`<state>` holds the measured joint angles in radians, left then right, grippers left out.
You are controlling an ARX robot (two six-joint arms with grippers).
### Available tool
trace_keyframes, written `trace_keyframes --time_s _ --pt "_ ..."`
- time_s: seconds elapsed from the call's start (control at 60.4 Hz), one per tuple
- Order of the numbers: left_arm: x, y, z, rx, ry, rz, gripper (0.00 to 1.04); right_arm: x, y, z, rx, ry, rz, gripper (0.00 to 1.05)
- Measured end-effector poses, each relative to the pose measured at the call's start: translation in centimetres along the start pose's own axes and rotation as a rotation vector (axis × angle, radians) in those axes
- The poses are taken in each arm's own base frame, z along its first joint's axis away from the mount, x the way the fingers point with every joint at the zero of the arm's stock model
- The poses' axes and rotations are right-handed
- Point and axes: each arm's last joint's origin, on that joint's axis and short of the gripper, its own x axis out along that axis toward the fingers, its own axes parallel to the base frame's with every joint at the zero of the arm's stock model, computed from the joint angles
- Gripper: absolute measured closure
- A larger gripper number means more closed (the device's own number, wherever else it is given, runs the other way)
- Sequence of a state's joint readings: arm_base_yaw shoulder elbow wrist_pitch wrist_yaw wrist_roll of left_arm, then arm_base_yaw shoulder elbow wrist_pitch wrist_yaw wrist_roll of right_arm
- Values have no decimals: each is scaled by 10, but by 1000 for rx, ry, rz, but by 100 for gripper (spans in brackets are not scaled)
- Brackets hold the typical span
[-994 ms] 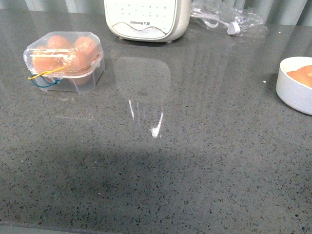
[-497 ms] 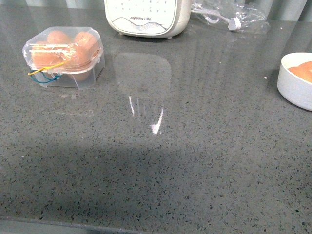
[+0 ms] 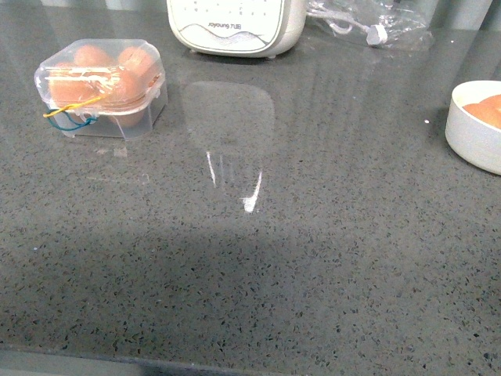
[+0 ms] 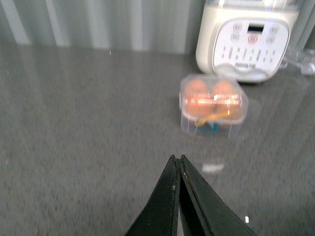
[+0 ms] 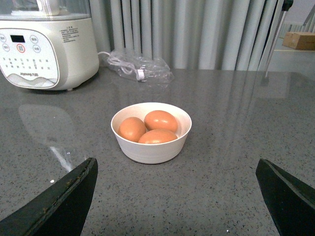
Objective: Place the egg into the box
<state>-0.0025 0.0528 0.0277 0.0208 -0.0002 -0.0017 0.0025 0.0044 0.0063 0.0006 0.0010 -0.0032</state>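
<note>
The box (image 3: 100, 86) is a small clear plastic carton with its lid down and several orange-brown eggs inside, at the far left of the counter; the left wrist view shows the box (image 4: 213, 105) too. Three more eggs, one of them the egg (image 5: 160, 120), lie in a white bowl (image 5: 150, 150) at the right edge of the front view, the bowl (image 3: 473, 142). My left gripper (image 4: 176, 158) is shut on nothing, well short of the box. My right gripper (image 5: 177, 169) is open wide, facing the bowl from a distance. Neither arm shows in the front view.
A big white appliance (image 3: 235, 27) stands at the back of the grey speckled counter (image 3: 250, 258). A crumpled clear plastic bag (image 3: 368, 27) with a cord lies to its right. Grey curtains hang behind the counter.
The front view has shifted slightly: the box, appliance and bowl sit a little higher in the picture than before. Nothing on the counter has moved relative to the rest.
</note>
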Motion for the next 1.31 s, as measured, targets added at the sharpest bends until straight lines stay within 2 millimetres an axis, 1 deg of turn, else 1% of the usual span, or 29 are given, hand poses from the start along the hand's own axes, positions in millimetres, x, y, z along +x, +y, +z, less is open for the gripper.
trace_keyframes --time_s 0.099,0.414,0.447,0.546,0.563,0.596,0.613,0.646,0.679,0.712,0.729,0.861,0.944,0.96,1.01,1.308 --pt "-3 0 2 0 -34 0 101 0 0 0 0 0 0 7" --pt "-3 0 2 0 -29 0 101 0 0 0 0 0 0 7" --pt "-3 0 2 -1 -29 0 100 0 0 0 0 0 0 7" --pt "-3 0 2 0 -29 0 80 0 0 0 0 0 0 7" --pt "-3 0 2 0 -29 0 78 0 0 0 0 0 0 7" --pt "-3 0 2 0 -29 0 70 0 0 0 0 0 0 7" --pt "-3 0 2 0 -29 0 68 0 0 0 0 0 0 7" --pt "-3 0 2 0 -29 0 61 0 0 0 0 0 0 7" --pt "-3 0 2 0 -29 0 57 0 0 0 0 0 0 7" --pt "-3 0 2 0 -29 0 50 0 0 0 0 0 0 7" --pt "-3 0 2 0 -29 0 45 0 0 0 0 0 0 7" --pt "-3 0 2 0 -29 0 25 0 0 0 0 0 0 7" --pt "-3 0 2 0 -29 0 6 0 0 0 0 0 0 7" --pt "-3 0 2 0 -29 0 5 0 0 0 0 0 0 7" --pt "-3 0 2 0 -29 0 8 0 0 0 0 0 0 7" --pt "-3 0 2 0 -29 0 7 0 0 0 0 0 0 7"
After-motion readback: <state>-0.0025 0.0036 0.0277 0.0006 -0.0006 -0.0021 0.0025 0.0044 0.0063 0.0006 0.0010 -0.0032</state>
